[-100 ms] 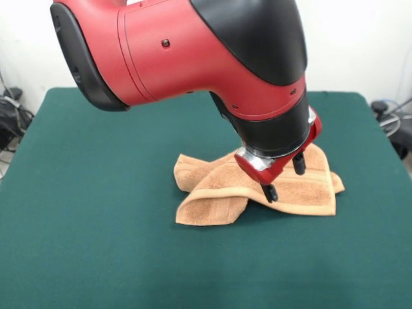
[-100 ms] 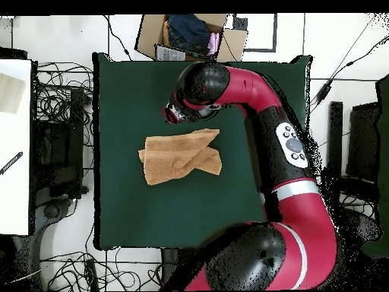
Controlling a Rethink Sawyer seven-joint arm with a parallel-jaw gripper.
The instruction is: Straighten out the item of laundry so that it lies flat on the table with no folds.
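The item of laundry is an orange-tan towel lying crumpled near the middle of the green table. Its left part in the front view is folded over itself, with a ribbed band running along the fold. In the overhead view the towel shows as an uneven strip with overlapping layers. My gripper hangs tilted just above the towel's right half in the front view, its two black fingers spread apart with nothing between them. From overhead the gripper sits just beyond the towel's upper edge.
The red arm reaches over the table's right side in the overhead view. A cardboard box with clothes stands beyond the table's top edge. Cables and equipment lie off the left edge.
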